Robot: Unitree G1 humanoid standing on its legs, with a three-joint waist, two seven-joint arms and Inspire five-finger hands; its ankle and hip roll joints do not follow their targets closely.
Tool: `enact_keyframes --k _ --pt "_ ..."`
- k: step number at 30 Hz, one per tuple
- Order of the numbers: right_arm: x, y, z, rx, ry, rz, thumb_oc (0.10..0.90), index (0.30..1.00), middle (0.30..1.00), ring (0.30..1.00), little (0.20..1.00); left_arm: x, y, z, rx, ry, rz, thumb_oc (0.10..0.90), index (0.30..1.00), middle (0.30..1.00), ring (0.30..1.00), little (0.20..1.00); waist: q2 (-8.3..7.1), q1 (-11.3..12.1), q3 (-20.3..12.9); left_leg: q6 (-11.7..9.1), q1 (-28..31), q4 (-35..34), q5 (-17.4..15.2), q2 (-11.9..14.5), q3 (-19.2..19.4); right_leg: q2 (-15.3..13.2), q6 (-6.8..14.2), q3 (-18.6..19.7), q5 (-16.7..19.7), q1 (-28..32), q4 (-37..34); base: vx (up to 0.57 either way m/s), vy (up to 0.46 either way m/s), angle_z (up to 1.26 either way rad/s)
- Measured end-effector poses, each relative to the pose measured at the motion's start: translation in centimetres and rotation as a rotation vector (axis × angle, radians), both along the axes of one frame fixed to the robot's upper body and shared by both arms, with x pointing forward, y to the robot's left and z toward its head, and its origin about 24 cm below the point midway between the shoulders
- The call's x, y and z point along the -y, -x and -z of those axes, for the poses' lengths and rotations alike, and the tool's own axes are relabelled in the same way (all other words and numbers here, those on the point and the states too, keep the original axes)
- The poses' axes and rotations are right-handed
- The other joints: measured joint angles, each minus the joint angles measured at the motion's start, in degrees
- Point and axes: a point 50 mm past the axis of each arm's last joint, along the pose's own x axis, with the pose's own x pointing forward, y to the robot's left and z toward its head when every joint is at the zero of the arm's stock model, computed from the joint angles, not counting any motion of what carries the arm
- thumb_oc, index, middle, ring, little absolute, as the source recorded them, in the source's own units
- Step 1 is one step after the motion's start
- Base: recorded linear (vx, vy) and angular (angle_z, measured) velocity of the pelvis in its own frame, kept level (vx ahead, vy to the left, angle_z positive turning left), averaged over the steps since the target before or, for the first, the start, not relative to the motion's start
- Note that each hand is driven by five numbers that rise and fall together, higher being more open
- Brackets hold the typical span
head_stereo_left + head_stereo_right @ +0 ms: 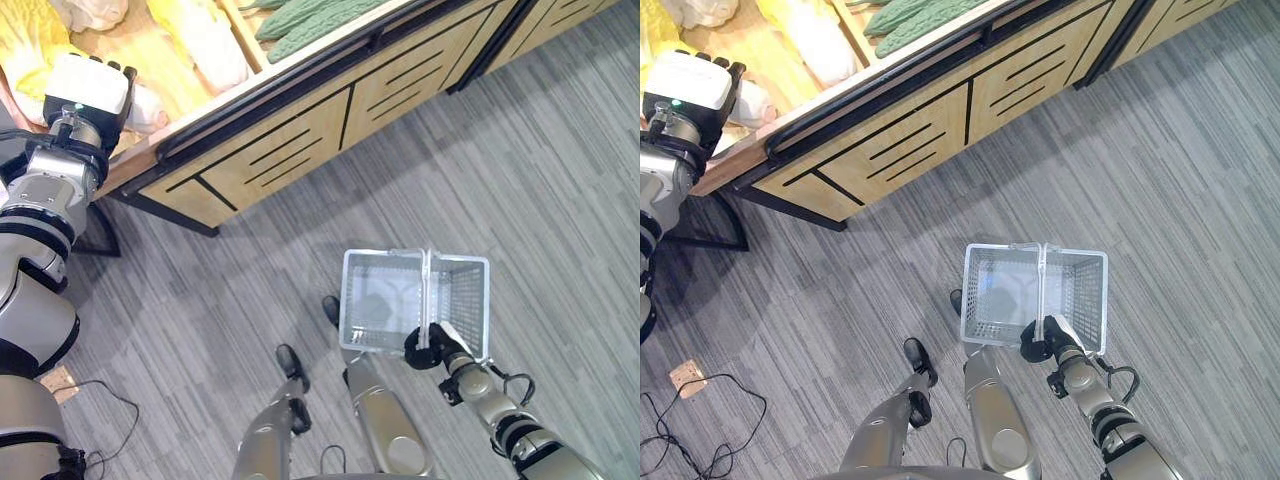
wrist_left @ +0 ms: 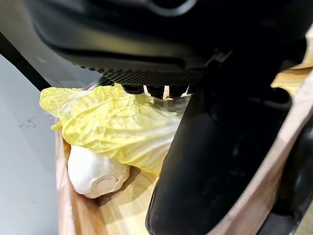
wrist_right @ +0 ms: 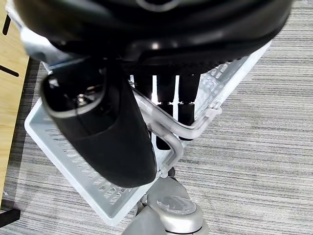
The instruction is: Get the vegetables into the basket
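A napa cabbage (image 2: 122, 127) with yellow leaves and a white stem end lies in a wooden shelf bin (image 1: 160, 75). My left hand (image 1: 90, 85) rests over it at the upper left, fingers (image 2: 156, 90) straight on the leaves and thumb (image 2: 210, 161) stretched alongside. More cabbages (image 1: 205, 40) lie in the same bin. An empty white mesh basket (image 1: 375, 300) hangs low over the floor. My right hand (image 1: 428, 348) is shut on its handle (image 3: 195, 128), fingers curled round the bars.
Green bumpy vegetables (image 1: 310, 20) fill the bin next to the cabbages. The wooden stand (image 1: 300, 130) has slatted front panels and a black frame, running diagonally across the top. Grey carpet (image 1: 520, 180) lies between stand and basket.
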Motion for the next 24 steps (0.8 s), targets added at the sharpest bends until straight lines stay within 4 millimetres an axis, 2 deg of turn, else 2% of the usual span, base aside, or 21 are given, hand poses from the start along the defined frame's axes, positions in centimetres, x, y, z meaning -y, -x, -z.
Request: enact_keyframes --k 3,4,8,9,10,13,24 --pt "0.0 -0.1 -0.1 0.003 0.001 -0.001 0.4 0.3 0.3 0.3 0.3 0.0 0.0 0.0 0.003 0.002 -0.001 0.9 1.0 1.0 1.0 1.0 -0.01 0.5 0.0 -0.7 0.0 0.1 -1.2 0.1 0.1 0.3 -0.7 0.4 -0.8 -0.1 -0.1 0.03 -0.004 -0.08" --pt "0.1 0.0 0.0 0.001 0.003 -0.001 0.4 0.3 0.3 0.3 0.3 0.1 -0.1 0.0 0.002 0.004 -0.002 0.9 1.0 1.0 1.0 1.0 -0.1 0.4 -0.2 -0.1 -0.2 0.3 -0.5 0.2 0.4 0.4 -0.2 0.4 -0.1 -0.5 0.2 0.03 -0.009 -0.1" --pt "-0.3 -0.2 -0.2 0.016 -0.003 -0.016 0.4 0.3 0.3 0.3 0.3 -0.1 0.0 -0.3 0.029 0.027 -0.015 0.9 1.0 1.0 1.0 1.0 -0.25 0.4 -0.5 -0.1 -2.1 2.3 -1.8 0.7 0.6 0.8 -0.1 0.8 -0.5 -1.8 0.9 0.08 0.01 -0.07" --pt "-0.3 -0.2 -0.2 0.016 -0.003 -0.018 0.4 0.3 0.3 0.3 0.3 -0.1 0.0 -0.4 0.031 0.028 -0.019 0.522 0.47 0.47 0.47 0.47 -0.25 0.3 -0.5 -0.1 -2.1 2.4 -1.9 0.7 0.6 0.9 -0.1 0.9 -0.4 -1.8 0.8 0.01 -0.02 -0.03" --pt "-0.4 -0.2 -0.2 0.017 -0.005 -0.021 0.4 0.3 0.3 0.3 0.3 -0.2 0.0 -0.5 0.034 0.028 -0.023 0.4 0.3 0.3 0.3 0.3 -0.24 0.2 -0.5 -0.1 -2.2 2.4 -1.9 0.8 0.6 1.0 -0.3 0.9 -0.3 -1.8 0.6 0.0 0.0 0.0" --pt "-0.6 -0.2 -0.2 0.018 -0.006 -0.029 0.4 0.3 0.3 0.3 0.3 -0.1 0.0 -0.6 0.042 0.037 -0.025 0.4 0.3 0.3 0.3 0.3 -0.23 0.1 -0.6 -0.2 -2.2 2.4 -1.9 1.0 0.6 1.2 -0.8 0.8 0.2 -1.8 0.5 0.0 0.0 0.0" --pt "-0.7 -0.1 -0.2 0.014 -0.006 -0.033 0.4 0.3 0.3 0.3 0.3 0.1 -0.1 -1.1 0.044 0.046 -0.035 0.4 0.3 0.3 0.3 0.3 -0.2 0.2 -1.1 -0.4 -2.9 3.6 -2.5 1.5 0.5 1.4 -0.9 0.7 0.3 -2.0 0.5 -0.02 -0.035 0.01"
